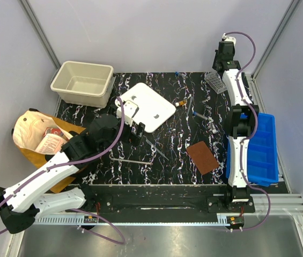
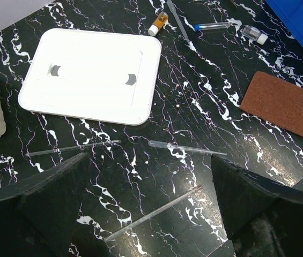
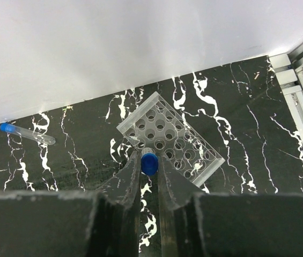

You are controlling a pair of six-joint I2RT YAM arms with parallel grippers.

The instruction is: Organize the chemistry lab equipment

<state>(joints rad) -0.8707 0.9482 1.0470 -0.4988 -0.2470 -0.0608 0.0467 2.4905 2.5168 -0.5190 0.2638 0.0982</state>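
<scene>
Mat centre: open lane on the black white-veined mat (image 1: 178,134) between flat white rectangular lid (image 1: 148,106) and brown square fibre pad (image 1: 202,157); only a clear plastic pipette (image 2: 186,148) and a thin silvery rod (image 2: 154,211) lie flat across it. Right edge: white right arm (image 1: 239,123) runs along it, blue plastic bin (image 1: 261,150) just beside. Far right corner: clear perforated tube rack (image 3: 178,134) near the white back wall (image 3: 113,48); bare mat on its left up to a loose blue-capped clear tube (image 3: 25,133).

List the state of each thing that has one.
Left gripper: open, holding nothing.
Right gripper: shut on a blue-capped tube.
Tube rack: holes in view empty.
Beige bin: open, empty.
White lid: off the bin, lying flat.
Paper bag: open, packets inside.
</scene>
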